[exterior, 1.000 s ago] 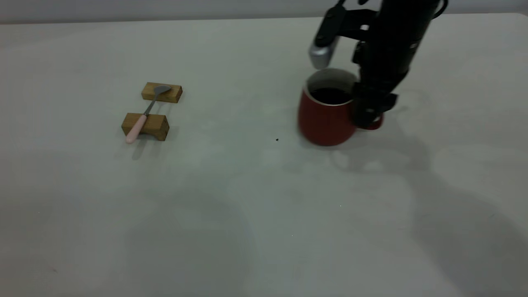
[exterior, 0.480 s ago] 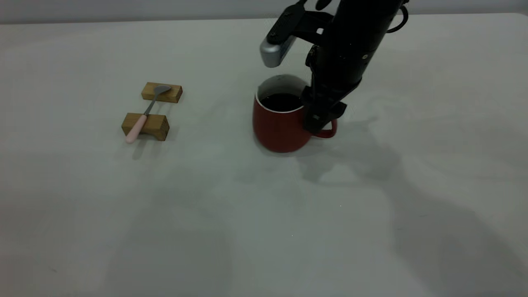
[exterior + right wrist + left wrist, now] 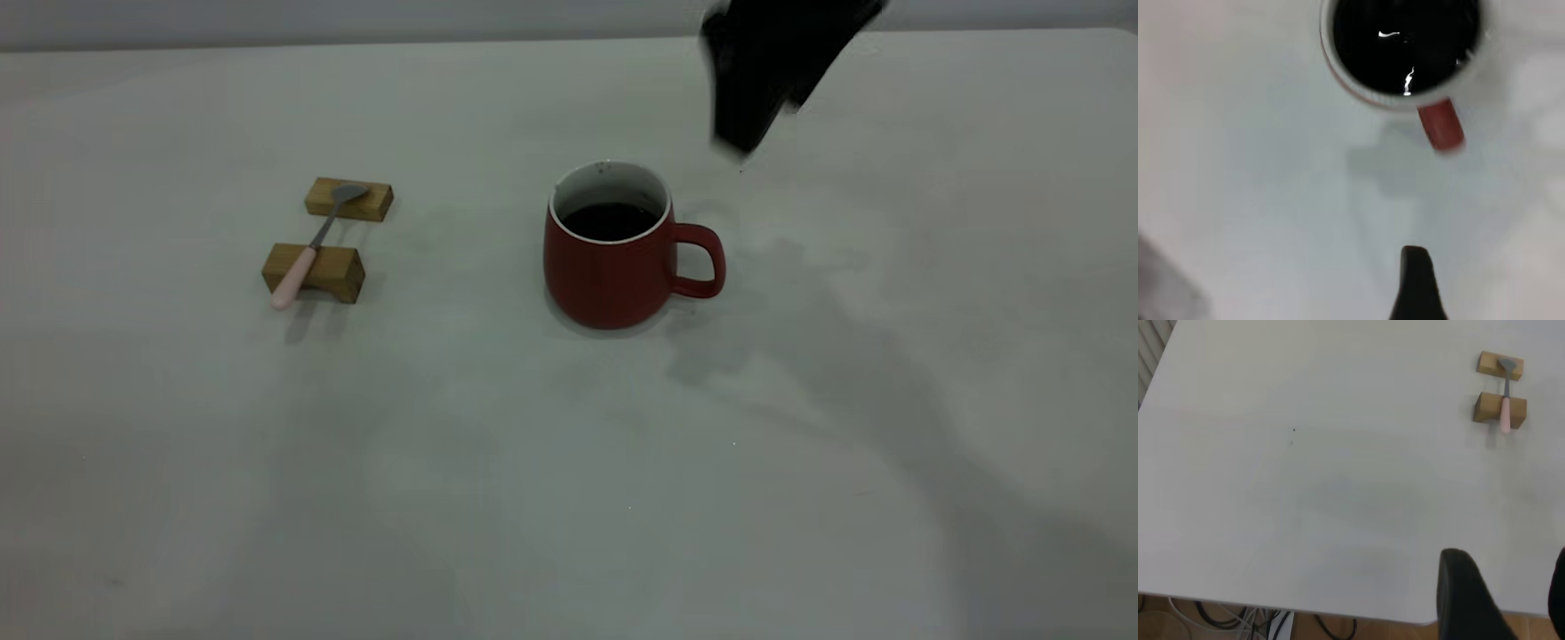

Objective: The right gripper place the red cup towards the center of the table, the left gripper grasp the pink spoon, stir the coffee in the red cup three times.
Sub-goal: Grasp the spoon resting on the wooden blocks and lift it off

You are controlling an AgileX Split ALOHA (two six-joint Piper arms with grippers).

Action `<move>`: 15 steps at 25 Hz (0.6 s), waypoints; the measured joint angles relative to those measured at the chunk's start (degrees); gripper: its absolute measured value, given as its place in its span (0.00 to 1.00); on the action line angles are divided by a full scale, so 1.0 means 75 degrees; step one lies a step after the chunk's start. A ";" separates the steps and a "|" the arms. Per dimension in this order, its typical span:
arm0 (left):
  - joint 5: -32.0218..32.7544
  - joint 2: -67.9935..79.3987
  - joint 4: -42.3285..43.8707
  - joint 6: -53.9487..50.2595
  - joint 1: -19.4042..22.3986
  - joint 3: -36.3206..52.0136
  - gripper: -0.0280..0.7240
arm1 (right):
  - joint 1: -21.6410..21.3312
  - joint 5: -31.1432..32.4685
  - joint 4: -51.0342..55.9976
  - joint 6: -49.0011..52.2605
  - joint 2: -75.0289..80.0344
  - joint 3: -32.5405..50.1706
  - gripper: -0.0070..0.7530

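The red cup (image 3: 613, 276) stands upright near the middle of the table (image 3: 569, 498), its handle to the right and dark coffee (image 3: 612, 220) inside. My right gripper (image 3: 745, 124) hangs above and to the right of the cup, apart from it and holding nothing. In the right wrist view one dark finger (image 3: 1415, 283) shows well short of the cup's handle (image 3: 1441, 125). The pink spoon (image 3: 316, 240) lies across two wooden blocks at the left. My left gripper (image 3: 1508, 557) stands open over the table's edge, far from the spoon (image 3: 1504, 403).
The two wooden blocks (image 3: 348, 199) (image 3: 313, 271) carry the spoon, bowl on the far one and handle over the near one. Cables (image 3: 1225, 613) hang below the table edge in the left wrist view.
The right gripper slid the cup leftward to the middle, then let go of the handle and rose up and to the right. The spoon and blocks stayed put.
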 joint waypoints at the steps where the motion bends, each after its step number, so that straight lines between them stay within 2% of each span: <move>1: 0.0000 0.0000 0.0000 0.0000 0.0000 0.0000 0.55 | 0.0000 0.0483 -0.0164 0.0507 -0.0412 0.0000 0.80; 4: 0.0000 0.0000 0.0000 0.0000 0.0000 0.0000 0.55 | 0.0000 0.1953 -0.0549 0.1748 -0.1597 0.0000 0.79; 6: 0.0000 0.0000 0.0000 0.0000 0.0000 0.0000 0.55 | -0.0006 0.2532 -0.0708 0.2411 -0.2294 0.0008 0.78; 12: 0.0000 0.0000 0.0000 0.0009 0.0000 0.0000 0.55 | -0.0006 0.2737 -0.0956 0.2826 -0.4082 0.0348 0.78; 15: 0.0000 0.0000 0.0000 0.0009 0.0000 0.0000 0.55 | 0.0001 0.2746 -0.1072 0.2831 -0.4994 0.1066 0.78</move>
